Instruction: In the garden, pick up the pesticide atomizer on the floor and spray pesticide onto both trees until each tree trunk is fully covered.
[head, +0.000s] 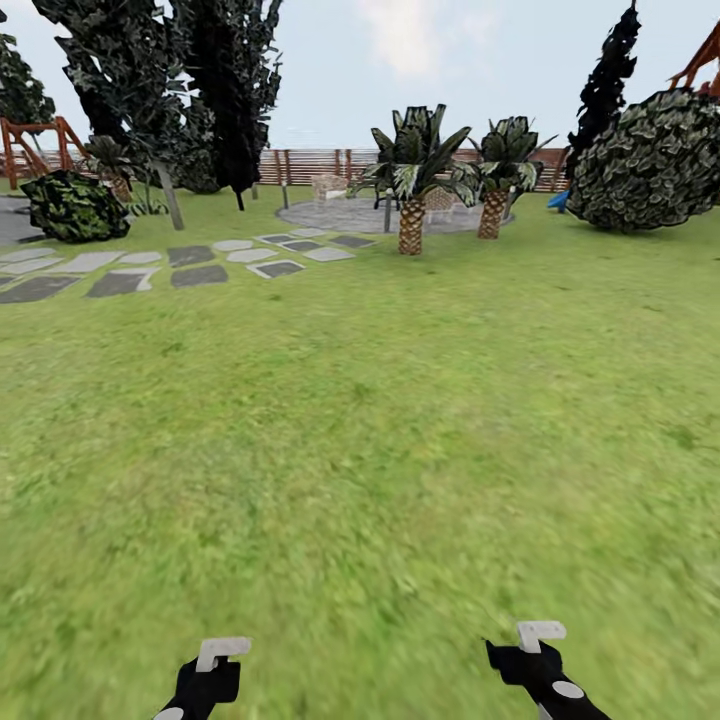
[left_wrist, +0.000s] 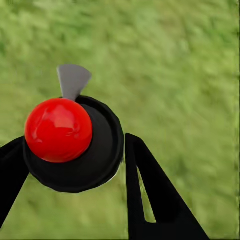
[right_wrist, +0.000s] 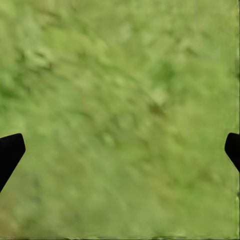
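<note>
The pesticide atomizer (left_wrist: 70, 145), a black disc with a glossy red ball and a grey nozzle tab, sits between the dark fingers of my left gripper (left_wrist: 75, 141), which is shut on it above the grass. Low in the head view my left gripper (head: 205, 680) and my right gripper (head: 535, 660) hang over the lawn. My right gripper (right_wrist: 122, 145) is open, its fingertips spread wide with bare grass between them. Two short trees with thick mottled tan-brown trunks (head: 411, 226) (head: 491, 214) stand far ahead beside a round paved patch. No pesticide specks show.
Grass lawn (head: 360, 450) stretches ahead to the trees. Grey stepping stones (head: 190, 265) lie at the far left, with a dark bush (head: 75, 207) beyond. A big round bush (head: 650, 160) stands far right. A slatted brown fence (head: 310, 165) closes the back.
</note>
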